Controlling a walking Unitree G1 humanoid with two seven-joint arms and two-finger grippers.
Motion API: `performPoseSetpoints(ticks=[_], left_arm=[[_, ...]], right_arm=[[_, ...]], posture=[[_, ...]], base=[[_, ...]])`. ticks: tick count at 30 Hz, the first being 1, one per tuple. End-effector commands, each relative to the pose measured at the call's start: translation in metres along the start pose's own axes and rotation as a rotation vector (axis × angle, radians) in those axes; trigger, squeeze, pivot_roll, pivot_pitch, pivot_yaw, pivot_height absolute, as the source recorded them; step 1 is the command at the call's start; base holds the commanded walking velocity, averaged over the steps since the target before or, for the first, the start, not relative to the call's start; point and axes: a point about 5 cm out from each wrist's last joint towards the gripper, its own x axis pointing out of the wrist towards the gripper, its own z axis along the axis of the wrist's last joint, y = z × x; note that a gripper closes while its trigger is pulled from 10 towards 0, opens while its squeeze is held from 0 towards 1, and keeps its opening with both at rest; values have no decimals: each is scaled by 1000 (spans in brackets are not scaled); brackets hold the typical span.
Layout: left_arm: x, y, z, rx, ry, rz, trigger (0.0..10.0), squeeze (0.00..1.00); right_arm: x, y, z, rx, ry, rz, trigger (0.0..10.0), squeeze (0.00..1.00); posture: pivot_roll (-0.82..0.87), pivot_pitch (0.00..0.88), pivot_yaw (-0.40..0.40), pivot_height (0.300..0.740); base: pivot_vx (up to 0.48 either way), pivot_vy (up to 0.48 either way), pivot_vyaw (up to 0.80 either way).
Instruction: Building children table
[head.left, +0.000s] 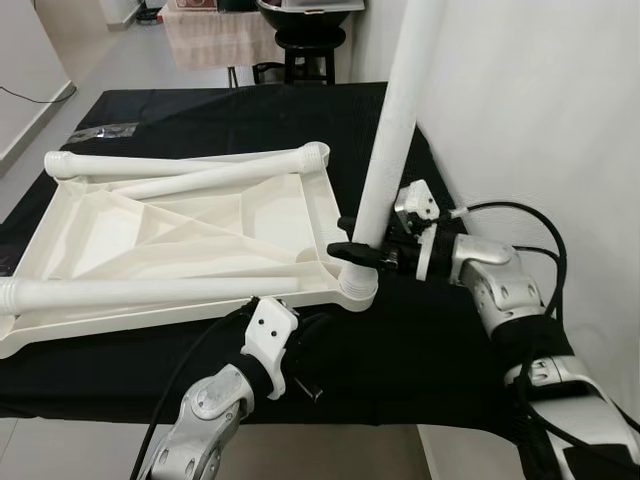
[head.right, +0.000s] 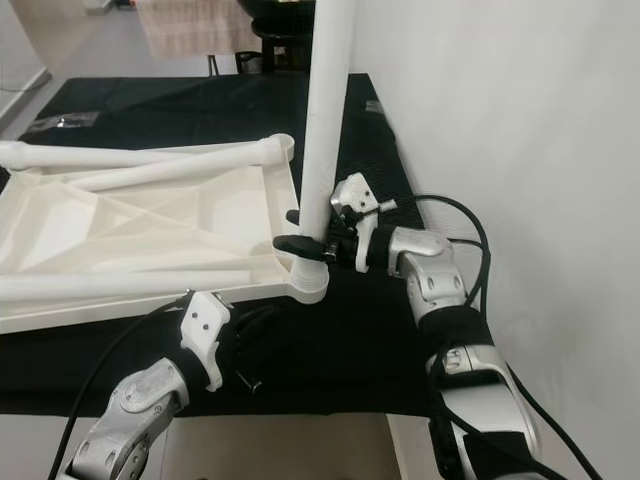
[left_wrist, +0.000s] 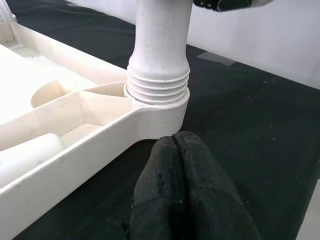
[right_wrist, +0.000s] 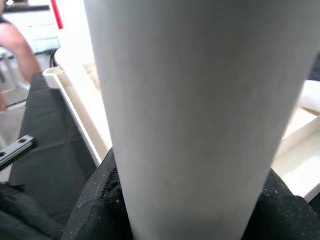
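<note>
White table leg (head.left: 395, 130) upright in right hand (head.left: 352, 250).

Both arms are silver-grey metal with rounded, cast-looking shells joined in segments. The right arm (head.left: 495, 280) has a wide black band around its forearm and another black collar near the wrist, where a small white and silver block with dark screw heads sits on top. Thin black cables loop out from that wrist and run back along the arm. The left arm (head.left: 205, 420) carries a white angular bracket with two small dark screw holes, and a black cable trails beside it. The left gripper (left_wrist: 187, 195) has black fingers covered in a fine woven, slightly speckled fabric.
</note>
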Motion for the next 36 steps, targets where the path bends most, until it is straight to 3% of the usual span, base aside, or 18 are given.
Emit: performPoseSetpoints(ticks=[1,2,4,6,7,10,11,15,16,17,19,20,21,22,23,27,32,36], left_arm=[[-1,0,-4,-6,13,1,10000,0],[-3,1,-4,-8,13,0,10000,0],[-4,2,-3,-10,12,0,10000,0],[-4,2,-3,-10,12,0,10000,0],[-5,3,-3,-13,12,0,10000,0],[-5,3,-3,-13,12,0,10000,0],[-5,3,-3,-15,13,0,10000,0],[-4,4,-4,-27,16,-9,10000,0],[-4,4,-4,-30,16,-5,10000,0],[-4,4,-3,-31,15,-1,10000,0],[-4,4,-3,-30,14,2,10000,0],[-3,4,-3,-32,14,0,10000,0],[-3,4,-3,-32,14,0,10000,0],[-3,4,-4,-35,15,-5,10000,0],[-2,4,-4,-37,15,-9,10000,0],[-1,4,-4,-40,15,-13,10000,0],[1,3,-4,-44,12,-17,10000,0],[2,3,-4,-45,11,-17,10000,0]], right_arm=[[-2,7,-24,70,59,-71,0,0],[-2,10,-41,72,123,-303,0,0],[-9,30,-65,230,125,-802,0,0],[-9,30,-65,230,125,-802,0,0],[-7,51,-75,268,147,-830,0,0],[-7,51,-75,268,147,-830,0,0],[-2,60,-74,239,158,-767,0,0],[8,57,-74,166,197,-687,0,0],[10,52,-72,156,198,-695,6078,0],[12,49,-67,148,178,-667,10000,804],[15,49,-62,156,148,-612,10000,804],[19,47,-53,158,105,-541,10000,1000],[19,47,-53,158,105,-541,10000,1000],[23,46,-41,147,53,-448,10000,1000],[24,43,-31,166,12,-351,10000,0],[23,41,-19,179,-33,-258,10000,0],[12,16,-2,79,-40,-130,10000,0],[11,9,6,61,-42,-19,10000,0]], posture=[[-10,78,0,740],[-12,85,-2,740],[-19,93,1,740],[-19,93,1,740],[-23,105,13,740],[-23,105,13,740],[-42,99,20,740],[-19,93,3,740],[-17,95,10,740],[-17,95,10,740],[-17,95,10,740],[-18,91,9,740],[-18,91,9,740],[-18,89,9,740],[-24,84,14,740],[-24,83,13,740],[-13,77,7,740],[-10,72,0,740]], base=[[0,0,0],[0,0,0],[0,0,0],[0,0,0],[0,0,0],[0,0,0],[0,0,0],[0,0,0],[0,0,0],[0,0,0],[0,0,0],[0,0,0],[0,0,0],[0,0,0],[0,0,0],[0,0,0],[0,0,0],[0,0,0]])
